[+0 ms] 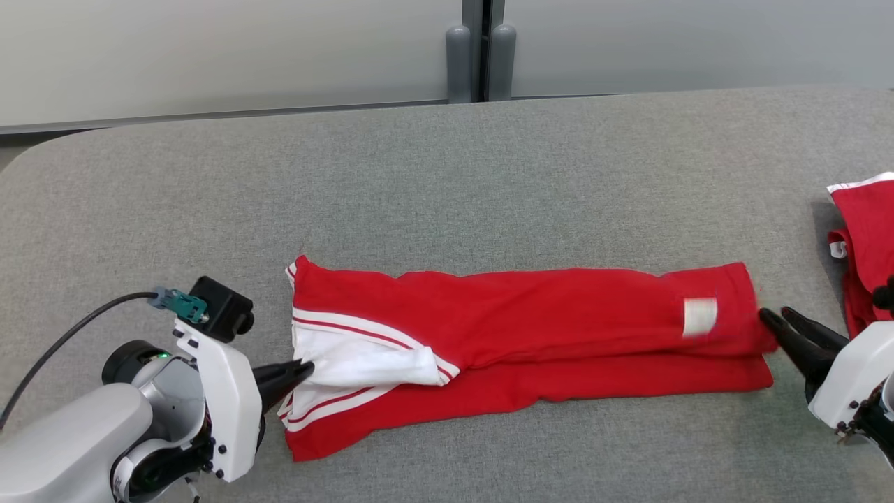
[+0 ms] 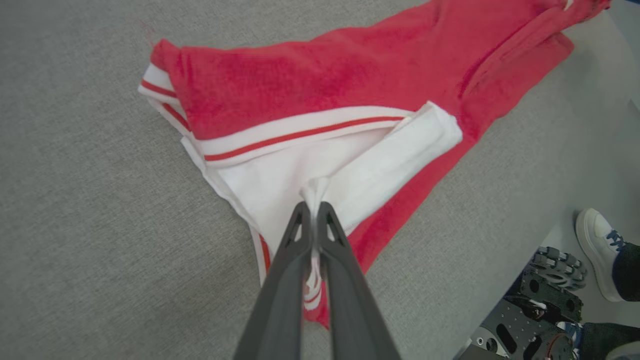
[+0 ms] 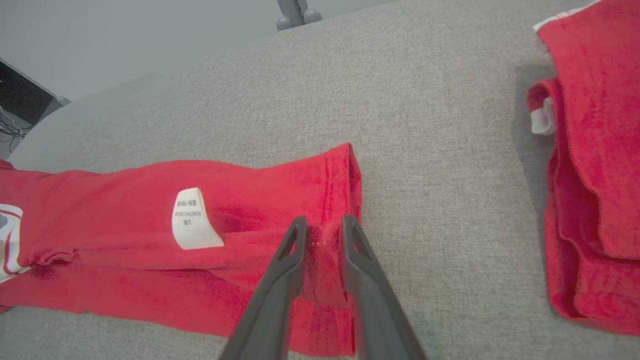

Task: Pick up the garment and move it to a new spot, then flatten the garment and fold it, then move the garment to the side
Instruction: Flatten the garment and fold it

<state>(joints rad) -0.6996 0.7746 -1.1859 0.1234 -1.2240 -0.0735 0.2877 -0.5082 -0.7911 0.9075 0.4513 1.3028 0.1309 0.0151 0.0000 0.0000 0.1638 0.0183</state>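
A: Your left side?
B: My left end effector [image 2: 312, 207], two long dark fingers, is pinched tight, pointing inward.
A: And right?
B: My right end effector [image 3: 324, 222] points inward too, fingers slightly parted.

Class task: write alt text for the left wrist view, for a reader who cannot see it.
The left gripper pinches white fabric of a red garment lying on a grey table. A person's white shoe shows at lower right.
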